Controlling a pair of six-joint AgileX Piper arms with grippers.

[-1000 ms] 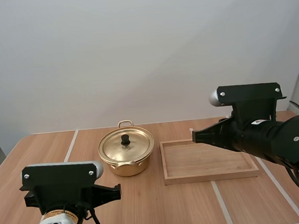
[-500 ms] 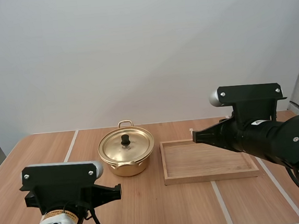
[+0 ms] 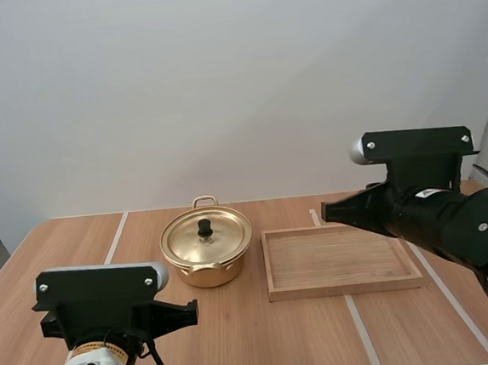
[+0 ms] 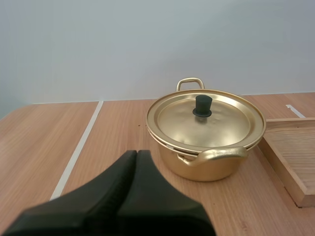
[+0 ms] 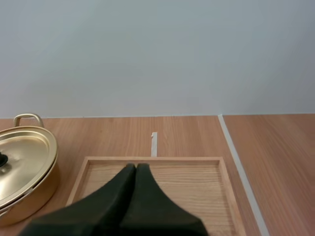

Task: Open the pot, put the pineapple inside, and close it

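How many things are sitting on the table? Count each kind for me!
Pot: 1
Lid: 1, on the pot
Tray: 1, with nothing in it
Total: 3

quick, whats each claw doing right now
Left claw: closed, holding nothing, facing the pot.
Right claw: closed, holding nothing, facing the wooden tray.
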